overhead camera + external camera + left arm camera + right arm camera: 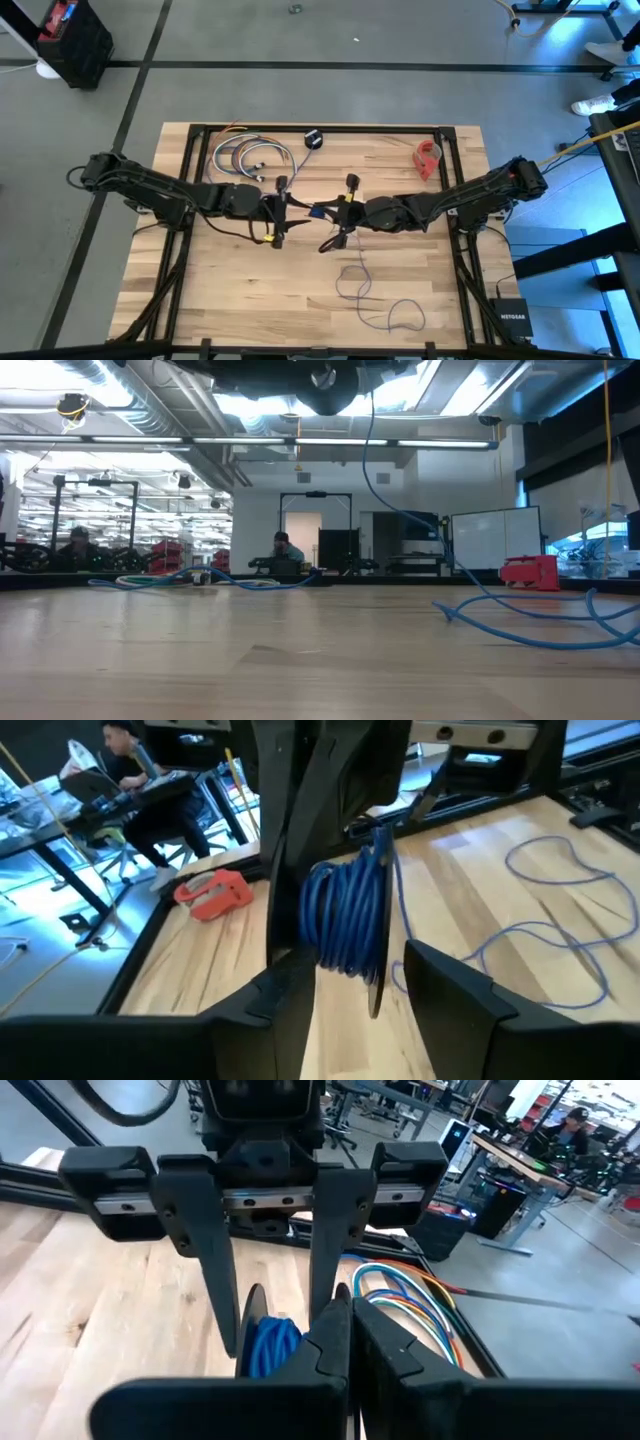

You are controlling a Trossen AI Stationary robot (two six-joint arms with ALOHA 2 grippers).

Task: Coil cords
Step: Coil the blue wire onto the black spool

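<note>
The thin cord looks blue in the wrist views. Part of it is wound into a coil (345,915) on a small black spool (381,960), held above the table's middle (318,210). The rest hangs down (372,470) and lies in loose loops on the table (365,292). My right gripper (347,1330) (326,212) is shut at one side of the coil. My left gripper (355,1000) (300,208) faces it, open, one finger on each side of the coil. I cannot tell whether they touch it. My right gripper pinches the spool between its two shut fingers, at the black rim (341,1293) beside the blue windings (270,1345). It comes level from the table's right side. Its own fingers hide the exact place. The coil is lifted clear, and the free cord hangs slack to the table.
A bundle of thicker multicoloured cables (245,155) lies at the far left. A small black round object (313,139) lies at the far middle and a red object (428,158) at the far right. A dark frame (190,180) runs around the tabletop. People sit beyond the table (130,760).
</note>
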